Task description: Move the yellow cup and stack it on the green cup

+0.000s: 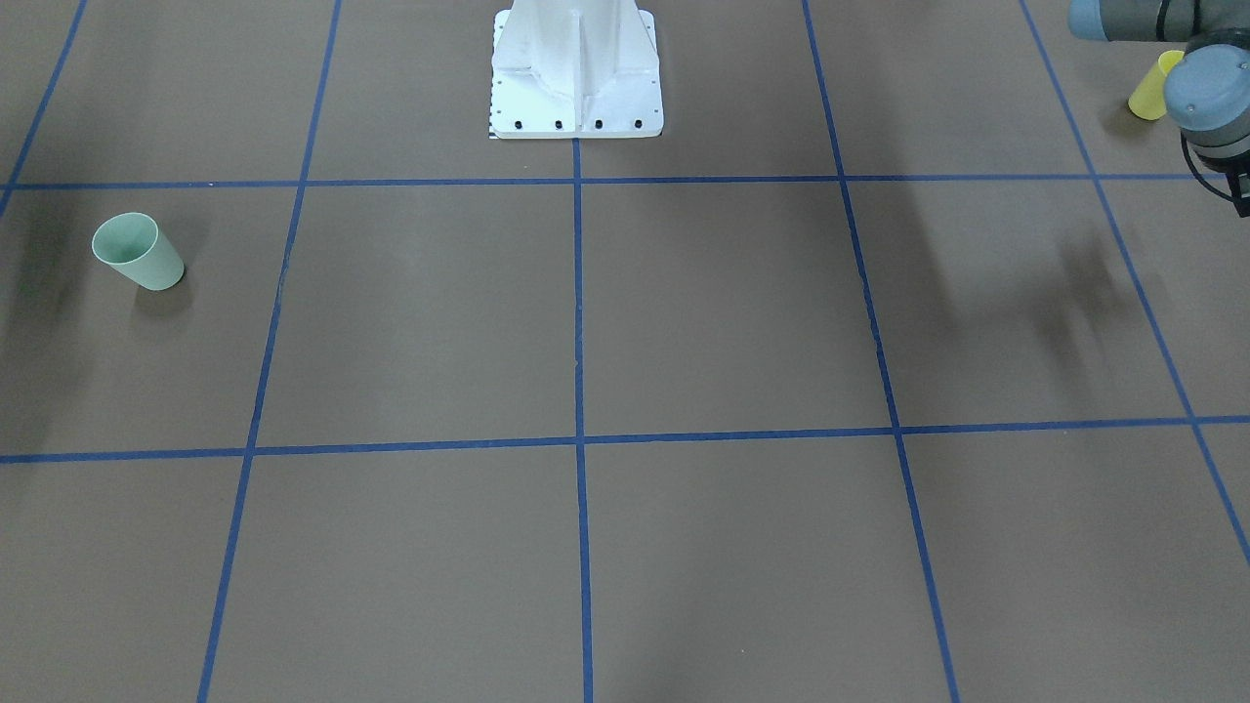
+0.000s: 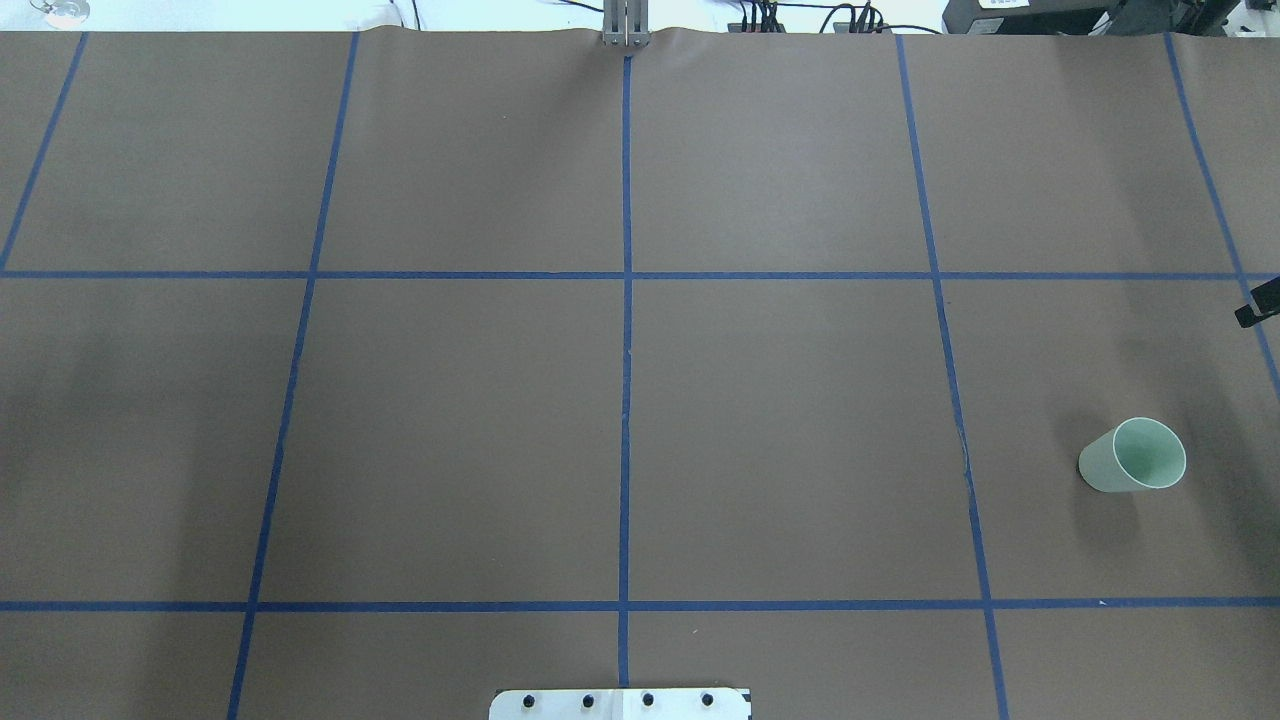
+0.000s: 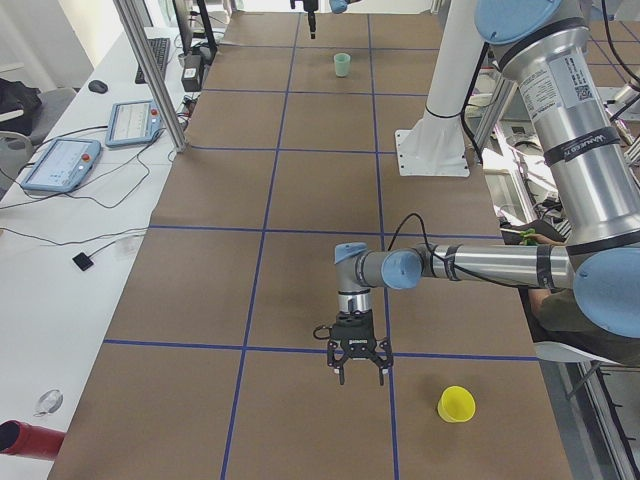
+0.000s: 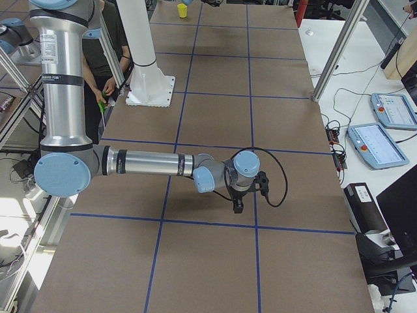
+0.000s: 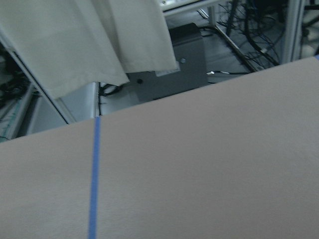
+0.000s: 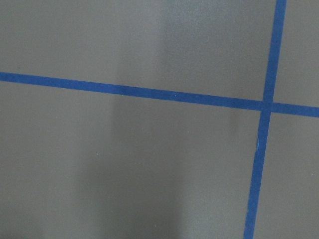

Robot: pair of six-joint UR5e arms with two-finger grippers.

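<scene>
The yellow cup [image 3: 456, 404] stands upright near the table's left end, a short way to the robot's side of my left gripper [image 3: 360, 372], which hangs well above the table, apart from the cup. My left arm [image 1: 1211, 88] partly hides the cup [image 1: 1150, 90] in the front view. The green cup [image 2: 1135, 457] stands upright near the right end and also shows in the front view [image 1: 139, 252]. My right gripper [image 4: 238, 206] hovers low over the table beyond it; only a sliver of it [image 2: 1258, 305] shows overhead. Both grippers are open.
The white robot base [image 1: 576, 78] stands at the robot's side of the table, in the middle. Blue tape lines [image 2: 626, 300] grid the brown table. Aluminium posts [image 3: 150, 70] and tablets [image 3: 60, 165] line the far edge. A person [image 4: 107, 59] sits by the base.
</scene>
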